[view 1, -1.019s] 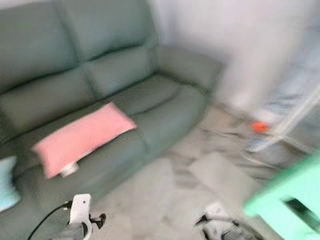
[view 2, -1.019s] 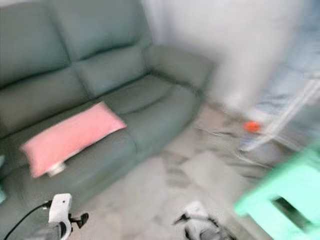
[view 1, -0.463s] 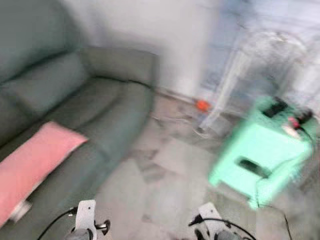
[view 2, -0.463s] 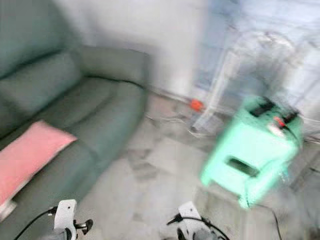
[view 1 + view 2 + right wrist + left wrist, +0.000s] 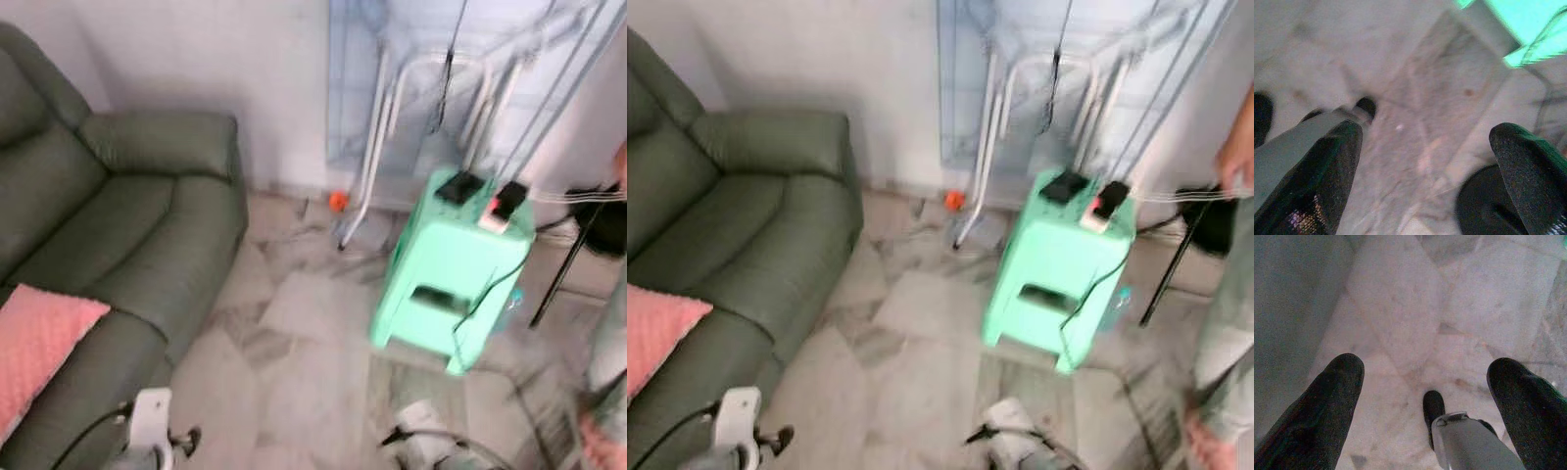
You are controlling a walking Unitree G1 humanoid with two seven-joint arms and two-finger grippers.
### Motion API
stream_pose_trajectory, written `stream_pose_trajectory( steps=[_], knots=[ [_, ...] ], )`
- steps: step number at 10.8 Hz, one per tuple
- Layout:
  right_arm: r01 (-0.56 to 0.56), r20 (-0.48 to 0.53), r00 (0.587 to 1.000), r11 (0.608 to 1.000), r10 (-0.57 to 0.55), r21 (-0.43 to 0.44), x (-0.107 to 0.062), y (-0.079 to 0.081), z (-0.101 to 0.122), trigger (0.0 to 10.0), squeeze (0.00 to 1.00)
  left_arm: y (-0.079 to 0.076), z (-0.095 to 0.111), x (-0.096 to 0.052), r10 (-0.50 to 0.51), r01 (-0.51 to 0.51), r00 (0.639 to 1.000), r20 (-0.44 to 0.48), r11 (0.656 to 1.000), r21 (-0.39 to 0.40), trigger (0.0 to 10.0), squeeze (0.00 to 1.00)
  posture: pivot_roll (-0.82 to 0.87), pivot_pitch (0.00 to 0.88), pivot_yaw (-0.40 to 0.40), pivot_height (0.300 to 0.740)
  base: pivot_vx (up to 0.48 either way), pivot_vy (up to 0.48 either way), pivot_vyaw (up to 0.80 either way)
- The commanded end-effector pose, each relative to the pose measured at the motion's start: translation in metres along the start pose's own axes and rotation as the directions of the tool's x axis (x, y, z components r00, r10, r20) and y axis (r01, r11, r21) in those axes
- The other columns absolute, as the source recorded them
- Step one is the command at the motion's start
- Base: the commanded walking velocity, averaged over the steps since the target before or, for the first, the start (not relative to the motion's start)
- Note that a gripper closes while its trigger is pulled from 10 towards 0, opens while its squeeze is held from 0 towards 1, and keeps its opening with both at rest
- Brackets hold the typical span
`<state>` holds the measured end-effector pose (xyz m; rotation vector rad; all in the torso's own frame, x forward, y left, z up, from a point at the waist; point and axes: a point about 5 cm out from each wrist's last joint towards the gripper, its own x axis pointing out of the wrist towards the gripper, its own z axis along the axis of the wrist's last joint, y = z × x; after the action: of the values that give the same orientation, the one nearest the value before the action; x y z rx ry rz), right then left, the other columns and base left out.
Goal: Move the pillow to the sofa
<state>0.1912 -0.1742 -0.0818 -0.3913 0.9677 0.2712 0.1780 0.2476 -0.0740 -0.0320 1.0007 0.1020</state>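
The pink pillow [image 5: 34, 343] lies on the seat of the green sofa [image 5: 127, 215], at the robot's far left — so the task looks already met, or another pillow is being sought. Both arms hang low, pointed at the marble floor [image 5: 294, 362]: the left hand [image 5: 1425, 396] and right hand [image 5: 1425, 161] are each spread wide and grasp nothing. Ahead stands a mint-green stool [image 5: 456, 259] carrying a power strip [image 5: 500, 204] — its cable trails off. A person [image 5: 1225, 294] stands at the right edge.
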Motion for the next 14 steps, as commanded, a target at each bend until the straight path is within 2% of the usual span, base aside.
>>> stream_pose_trajectory(
  steps=[1, 2, 6, 9, 13, 14],
  knots=[
    [-0.021, 0.003, 1.000, 1.000, 0.021, -0.004, 0.001, 0.009, 0.002, 10.0, 0.00, 0.011, -0.013, -0.004, 0.019, -0.020, 0.999, -0.041, 1.000, -0.007, 10.0, 0.00, -0.16, 0.074, 0.030, 0.740, 0.307, 0.000, 0.00],
    [-0.021, 0.003, 1.000, 1.000, 0.021, -0.007, 0.001, 0.009, 0.002, 10.0, 0.00, 0.011, -0.013, -0.004, 0.019, -0.019, 0.999, -0.042, 1.000, -0.005, 10.0, 0.00, -0.16, 0.071, 0.031, 0.740, 0.330, 0.000, 0.00],
    [-0.028, 0.004, 1.000, 0.999, 0.028, -0.035, 0.001, 0.010, 0.002, 10.0, 0.00, -0.014, -0.004, 0.003, -0.011, 0.011, 0.999, -0.035, 1.000, 0.006, 10.0, 0.00, -0.16, 0.066, 0.033, 0.740, 0.382, 0.000, 0.00],
    [-0.029, 0.003, 1.000, 0.999, 0.030, -0.042, 0.001, 0.010, 0.003, 10.0, 0.00, -0.026, -0.002, 0.005, -0.020, 0.020, 0.999, -0.035, 1.000, 0.002, 10.0, 0.00, -0.15, 0.071, 0.034, 0.740, 0.412, 0.000, 0.00],
    [-0.031, -0.001, 1.000, 0.998, 0.031, -0.052, 0.001, 0.009, 0.003, 10.0, 0.00, -0.037, -0.016, 0.005, -0.028, 0.027, 0.998, -0.055, 1.000, -0.005, 10.0, 0.00, -0.16, 0.070, 0.037, 0.740, 0.412, 0.000, 0.00],
    [-0.031, -0.004, 1.000, 0.998, 0.031, -0.056, 0.001, 0.009, 0.003, 10.0, 0.00, -0.037, -0.018, 0.004, -0.027, 0.027, 0.998, -0.057, 1.000, -0.006, 10.0, 0.00, -0.16, 0.070, 0.036, 0.740, 0.412, 0.000, -0.69]
  ],
)
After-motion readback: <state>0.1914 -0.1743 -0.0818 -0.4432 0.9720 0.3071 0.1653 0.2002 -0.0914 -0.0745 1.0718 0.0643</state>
